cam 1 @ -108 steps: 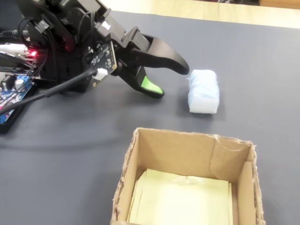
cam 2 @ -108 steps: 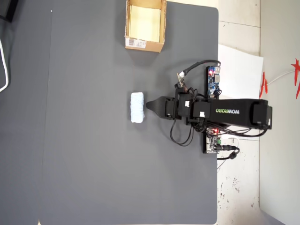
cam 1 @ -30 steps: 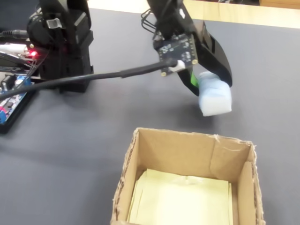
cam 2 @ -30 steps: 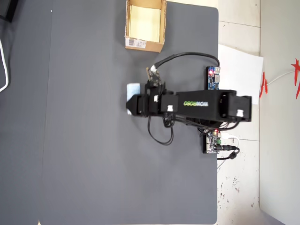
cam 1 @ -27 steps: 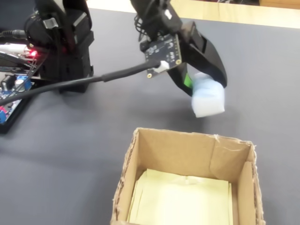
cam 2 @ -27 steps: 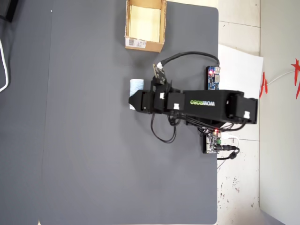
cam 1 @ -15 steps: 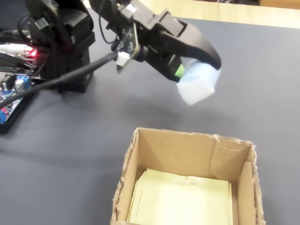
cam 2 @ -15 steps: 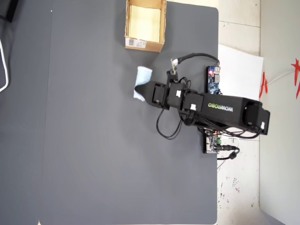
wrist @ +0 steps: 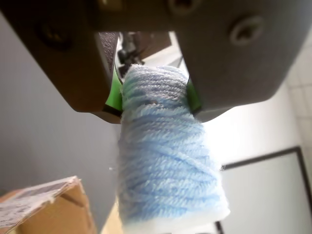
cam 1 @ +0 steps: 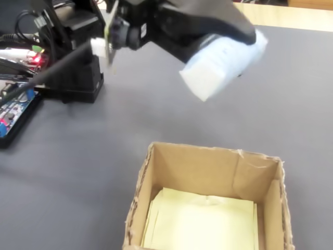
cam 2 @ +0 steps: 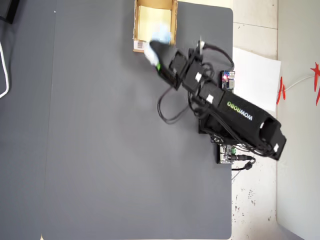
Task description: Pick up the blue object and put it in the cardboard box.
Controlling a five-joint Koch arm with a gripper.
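The blue object (wrist: 165, 161) is a pale blue roll of yarn, and it fills the middle of the wrist view. My gripper (wrist: 153, 95) is shut on its upper end, green pads pressing it from both sides. In the fixed view the blue object (cam 1: 223, 65) hangs in the air beyond the far wall of the cardboard box (cam 1: 208, 172), whose pale yellow inside shows. From overhead the blue object (cam 2: 161, 36) sits over the near corner of the cardboard box (cam 2: 173, 20), held by my gripper (cam 2: 155, 50). A box corner with a label (wrist: 34, 204) shows low left in the wrist view.
The dark grey mat (cam 2: 100, 140) covers the table. The arm's base and its cables (cam 2: 220, 120) stand at the mat's right edge, with a circuit board (cam 2: 227, 80) beside them. Electronics and wires (cam 1: 15, 99) lie at the left of the fixed view.
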